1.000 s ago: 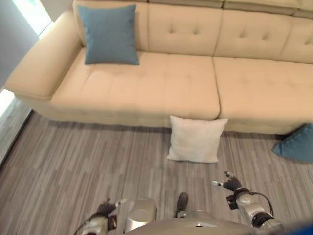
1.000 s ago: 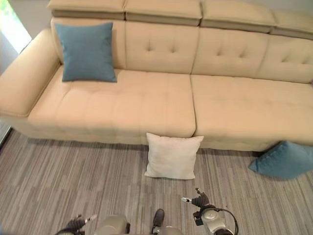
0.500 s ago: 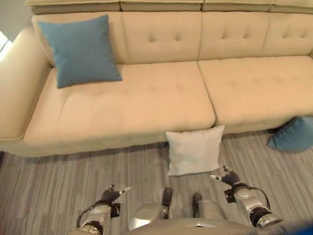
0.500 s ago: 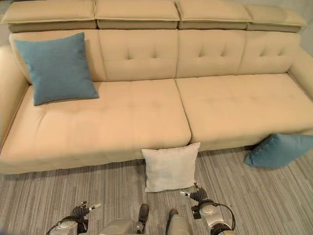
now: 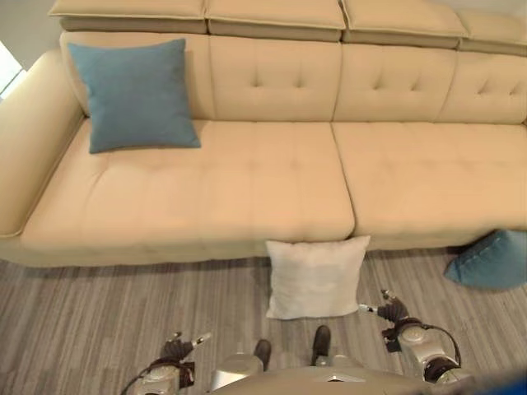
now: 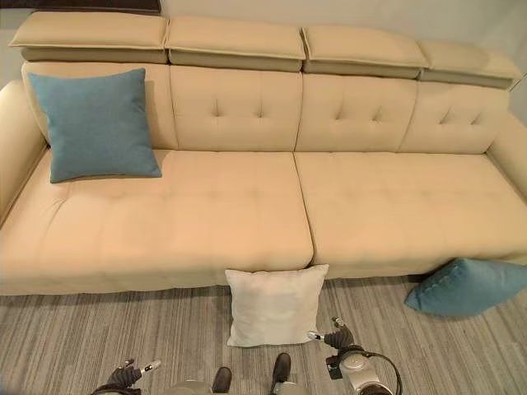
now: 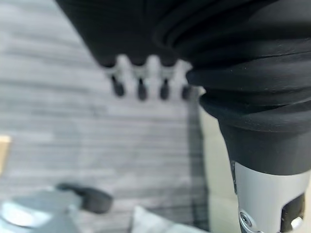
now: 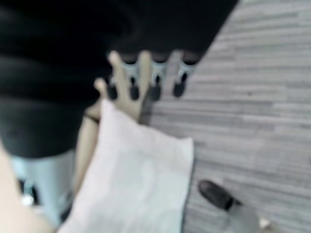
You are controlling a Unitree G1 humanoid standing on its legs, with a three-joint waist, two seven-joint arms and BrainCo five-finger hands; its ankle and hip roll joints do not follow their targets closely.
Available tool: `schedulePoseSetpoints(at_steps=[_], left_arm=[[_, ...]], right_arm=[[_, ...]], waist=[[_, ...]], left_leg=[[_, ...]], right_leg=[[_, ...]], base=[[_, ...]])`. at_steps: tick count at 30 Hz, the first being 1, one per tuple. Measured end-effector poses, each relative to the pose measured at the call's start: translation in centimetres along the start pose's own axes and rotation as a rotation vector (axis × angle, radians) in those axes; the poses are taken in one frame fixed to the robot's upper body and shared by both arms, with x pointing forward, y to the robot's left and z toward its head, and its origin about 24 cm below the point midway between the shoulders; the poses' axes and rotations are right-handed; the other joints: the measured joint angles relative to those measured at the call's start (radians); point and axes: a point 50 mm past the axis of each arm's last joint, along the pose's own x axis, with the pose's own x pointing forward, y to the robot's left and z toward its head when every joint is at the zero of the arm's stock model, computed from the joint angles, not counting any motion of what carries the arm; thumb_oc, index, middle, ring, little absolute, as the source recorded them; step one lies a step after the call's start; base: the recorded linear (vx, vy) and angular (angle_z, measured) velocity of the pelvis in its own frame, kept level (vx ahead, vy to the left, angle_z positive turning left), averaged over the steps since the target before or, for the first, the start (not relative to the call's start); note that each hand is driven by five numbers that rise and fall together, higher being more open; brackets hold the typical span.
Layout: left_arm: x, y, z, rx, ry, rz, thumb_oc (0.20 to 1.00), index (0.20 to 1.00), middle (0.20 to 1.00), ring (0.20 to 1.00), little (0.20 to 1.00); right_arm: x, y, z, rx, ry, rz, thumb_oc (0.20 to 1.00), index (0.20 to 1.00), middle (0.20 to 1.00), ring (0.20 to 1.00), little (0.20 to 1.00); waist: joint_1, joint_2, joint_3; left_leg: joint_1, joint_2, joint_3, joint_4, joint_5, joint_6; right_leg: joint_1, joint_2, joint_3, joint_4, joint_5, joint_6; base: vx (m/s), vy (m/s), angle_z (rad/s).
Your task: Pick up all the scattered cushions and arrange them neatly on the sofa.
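The 2 head views look steeply down from above the robot toward the beige sofa [image 6: 296, 206], which runs across the upper part of both. They share nearly the whole scene: the seat, the blue cushion [image 6: 95, 123] at the left end, the white cushion [image 6: 276, 304] leaning on the sofa front, the striped grey floor [image 5: 99, 321]. The right eye reaches further right and takes in more of the other blue cushion [image 6: 465, 285] on the floor, which both eyes cut off at their edge. Each wrist view sits very close behind its own hand, looking along the fingers at the floor; the right 1 also catches the white cushion [image 8: 136, 179].
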Motion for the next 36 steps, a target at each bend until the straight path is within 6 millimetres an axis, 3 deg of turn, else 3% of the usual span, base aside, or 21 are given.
schedulePoseSetpoints(at_steps=[4,8,9,10,12,14,16,18,19,22,28,32,34,36], left_arm=[[0.9,-1.9,7.9,-0.106,-0.227,0.001,1.000,1.000,1.000,1.000,1.000],[0.8,-2.8,13.3,-0.131,-0.356,0.001,1.000,1.000,1.000,1.000,1.000],[0.5,-3.4,15.7,-0.147,-0.417,-0.004,1.000,1.000,1.000,1.000,1.000],[0.4,-3.7,16.8,-0.142,-0.446,0.000,1.000,1.000,1.000,1.000,1.000],[-0.7,-4.4,21.5,-0.181,-0.561,-0.009,1.000,1.000,1.000,1.000,1.000],[-1.7,-4.2,24.7,-0.188,-0.644,0.009,1.000,1.000,1.000,1.000,1.000],[-2.8,-4.1,27.5,-0.239,-0.715,0.012,1.000,1.000,1.000,1.000,1.000],[-3.5,-4.3,28.6,-0.249,-0.754,0.010,1.000,1.000,1.000,1.000,1.000],[-4.3,-4.7,30.1,-0.262,-0.798,-0.003,1.000,1.000,1.000,1.000,1.000],[-6.2,-5.8,32.9,-0.237,-0.890,-0.033,1.000,1.000,1.000,1.000,1.000],[-10.8,-6.5,38.6,-0.232,-1.070,-0.061,1.000,1.000,1.000,1.000,1.000],[-15.6,-6.4,43.1,-0.217,-1.239,-0.076,1.000,1.000,1.000,1.000,1.000],[-19.3,-5.6,45.8,-0.221,-1.359,-0.068,1.000,1.000,1.000,1.000,1.000],[-20.5,-5.3,46.4,-0.229,-1.398,-0.071,1.000,1.000,1.000,1.000,1.000]], right_arm=[[1.2,-2.7,4.5,0.017,-0.115,-0.113,1.000,1.000,1.000,1.000,1.000],[1.6,-3.9,9.9,0.056,-0.251,-0.181,1.000,1.000,1.000,1.000,1.000],[1.6,-4.5,12.3,0.075,-0.308,-0.215,1.000,1.000,1.000,1.000,1.000],[1.5,-5.2,13.8,0.084,-0.344,-0.240,1.000,1.000,1.000,1.000,1.000],[0.6,-7.3,19.4,0.122,-0.486,-0.313,1.000,1.000,1.000,1.000,1.000],[-0.5,-9.1,23.2,0.116,-0.580,-0.375,1.000,1.000,1.000,1.000,1.000],[-1.8,-10.7,26.4,0.134,-0.662,-0.425,1.000,1.000,1.000,1.000,1.000],[-2.7,-11.4,28.2,0.143,-0.713,-0.455,1.000,1.000,1.000,1.000,1.000],[-3.9,-12.7,30.0,0.142,-0.771,-0.494,1.000,1.000,1.000,1.000,1.000],[-5.7,-14.9,32.2,0.129,-0.828,-0.574,1.000,1.000,1.000,1.000,1.000],[-8.7,-17.0,35.8,0.146,-0.926,-0.634,1.000,1.000,1.000,1.000,1.000],[-11.4,-18.2,38.5,0.174,-1.014,-0.659,1.000,1.000,1.000,1.000,1.000],[-13.9,-18.5,40.7,0.184,-1.099,-0.674,1.000,1.000,1.000,1.000,1.000],[-14.4,-18.9,41.0,0.209,-1.113,-0.691,1.000,1.000,1.000,1.000,1.000]], waist=[[-0.019,0.024,0.114],[-0.038,0.000,0.223],[-0.042,-0.005,0.248],[-0.045,-0.006,0.262],[-0.048,-0.009,0.333],[-0.051,-0.006,0.338],[-0.048,-0.006,0.360],[-0.049,-0.006,0.357],[-0.051,-0.004,0.356],[-0.055,-0.006,0.358],[-0.065,-0.009,0.358],[-0.087,-0.015,0.358],[-0.105,-0.024,0.356],[-0.108,-0.028,0.357]], left_leg=[[-0.221,0.002,-0.022,0.139,-0.016,-0.024],[-0.324,0.005,-0.026,0.198,-0.016,-0.050],[-0.396,0.008,-0.025,0.229,-0.012,-0.052],[-0.453,0.006,-0.026,0.259,-0.013,-0.051],[-0.567,0.006,-0.025,0.292,0.005,-0.062],[-0.670,0.009,-0.024,0.303,0.007,-0.068],[-0.719,0.012,-0.026,0.302,0.021,-0.078],[-0.737,0.018,-0.025,0.303,0.024,-0.074],[-0.766,0.019,-0.023,0.300,0.024,-0.074],[-0.838,0.018,-0.024,0.304,0.034,-0.084],[-0.954,0.005,-0.027,0.322,0.034,-0.085],[-1.071,-0.008,-0.034,0.364,0.033,-0.084],[-1.164,-0.020,-0.028,0.390,0.031,-0.082],[-1.200,-0.020,-0.019,0.398,0.033,-0.083]], right_leg=[[-0.179,-0.001,-0.026,0.074,0.009,-0.025],[-0.274,0.001,-0.026,0.122,0.001,-0.039],[-0.346,-0.002,-0.025,0.168,-0.007,-0.038],[-0.406,-0.006,-0.025,0.201,-0.011,-0.041],[-0.524,-0.009,-0.023,0.234,0.003,-0.057],[-0.636,-0.010,-0.026,0.266,-0.010,-0.044],[-0.688,-0.008,-0.026,0.274,0.003,-0.055],[-0.707,-0.002,-0.026,0.275,0.003,-0.058],[-0.740,-0.001,-0.026,0.278,0.001,-0.061],[-0.809,-0.002,-0.028,0.281,0.018,-0.084],[-0.935,-0.019,-0.024,0.328,0.004,-0.113],[-1.049,-0.033,-0.007,0.378,-0.005,-0.120],[-1.160,-0.040,0.035,0.428,-0.021,-0.108],[-1.201,-0.040,0.045,0.442,-0.020,-0.108]], base=[[-0.17,-0.032,0.18],[-0.12,-0.026,0.04],[-0.11,-0.017,0.08],[-0.11,-0.011,0.09],[-0.17,-0.033,0.02],[-0.06,-0.026,0.00],[-0.03,-0.018,0.04],[-0.03,-0.015,-0.04],[0.00,0.000,0.00],[0.02,-0.012,0.02],[0.08,-0.012,0.07],[0.10,0.000,0.10],[0.11,0.003,0.07],[0.05,0.005,-0.01]])
